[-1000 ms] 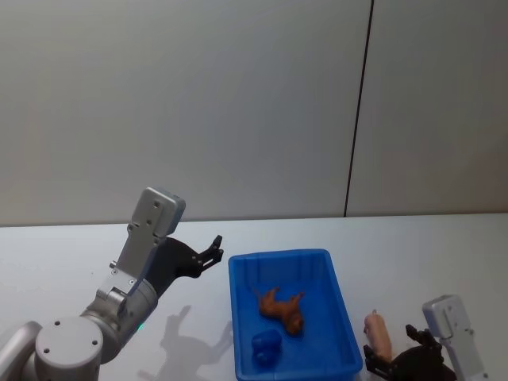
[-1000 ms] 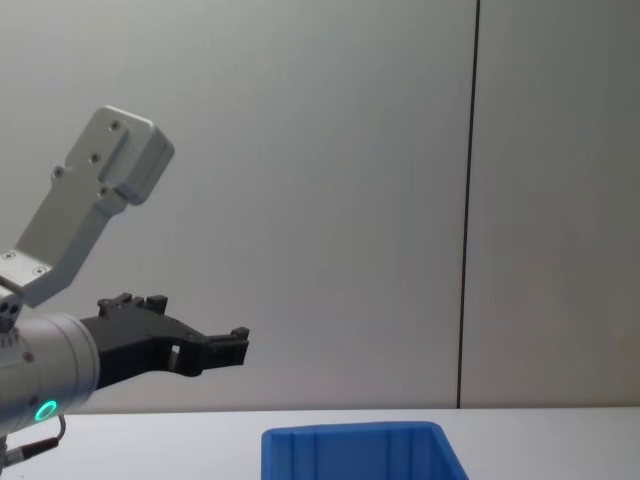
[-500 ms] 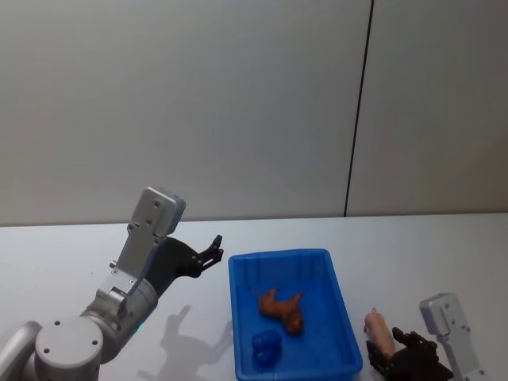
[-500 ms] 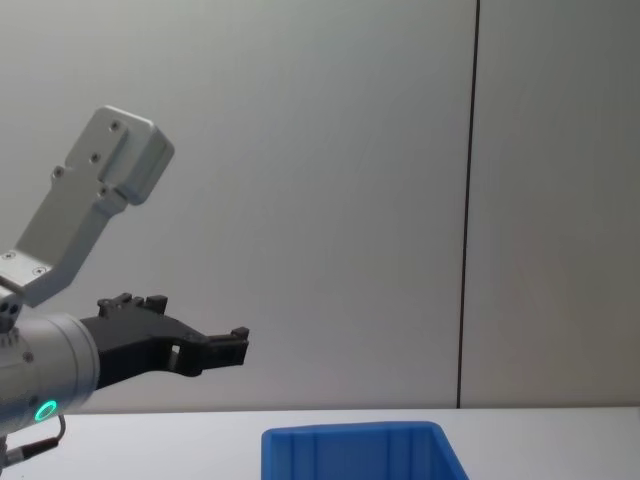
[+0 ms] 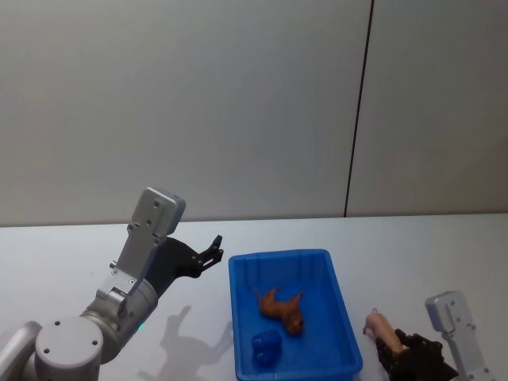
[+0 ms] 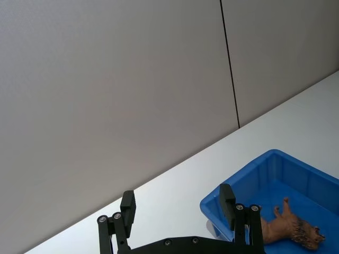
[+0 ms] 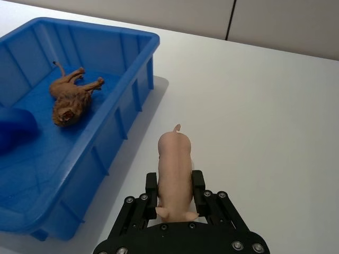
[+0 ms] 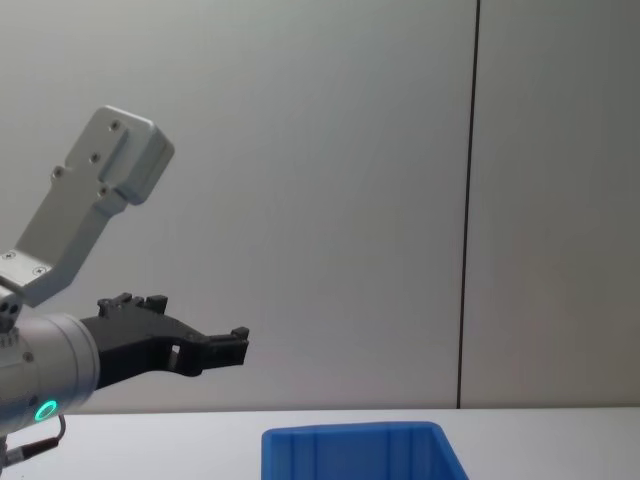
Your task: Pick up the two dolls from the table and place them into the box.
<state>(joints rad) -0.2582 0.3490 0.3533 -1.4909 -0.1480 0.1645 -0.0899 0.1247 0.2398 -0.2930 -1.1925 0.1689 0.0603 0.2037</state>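
The right gripper [image 7: 174, 197] is pinching a pink plastic pig doll [image 7: 175, 170] on the white table [image 7: 265, 116], just beside the bright blue ribbed plastic box [image 7: 132, 100]. A brown lion doll [image 7: 71, 99] is lying inside. The left gripper [image 6: 178, 217] is hovering spread apart, left of the box.

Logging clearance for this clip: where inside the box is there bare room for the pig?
Bare floor lies along the box far wall, beyond the lion doll. The near end is crowded by a blue object. The right pincer grips the pig doll outside.
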